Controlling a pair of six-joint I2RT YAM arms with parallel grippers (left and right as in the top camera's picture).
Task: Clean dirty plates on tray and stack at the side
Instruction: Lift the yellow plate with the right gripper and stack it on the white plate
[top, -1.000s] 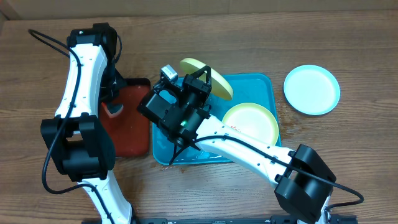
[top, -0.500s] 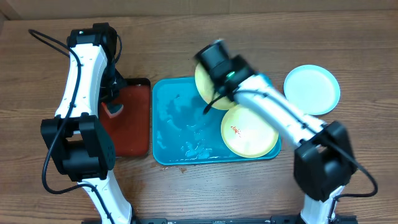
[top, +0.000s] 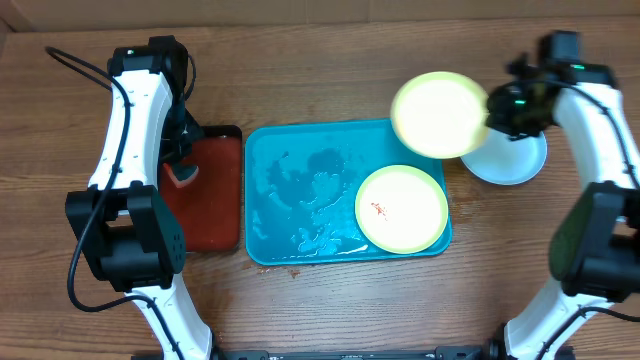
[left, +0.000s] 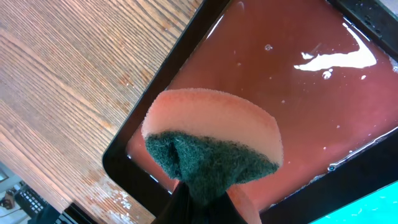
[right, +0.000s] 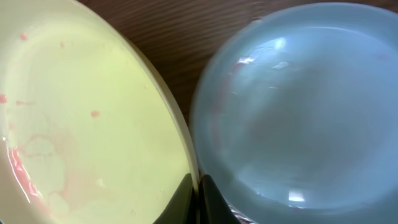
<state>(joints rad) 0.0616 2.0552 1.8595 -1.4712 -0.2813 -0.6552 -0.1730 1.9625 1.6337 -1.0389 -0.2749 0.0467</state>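
Currently the large bright cyan-blue rectangular plastic tray (top: 300, 200) holds water film and one pale yellow-green round plastic plate (top: 401, 208) bearing a red smear on its left side. Since a second ago the right gripper (top: 492, 112), pinched on the rim of a second pale yellow-green plate (top: 438, 114), has carried it from above the tray's top edge rightward, toward the light blue round plate (top: 512, 160) on the wooden table (top: 330, 80). Unchanged, the left gripper (left: 202, 202) is clamped on a pink sponge with green scouring pad (left: 211, 149) over the smaller black-rimmed dark red tray (left: 292, 93), which holds liquid.
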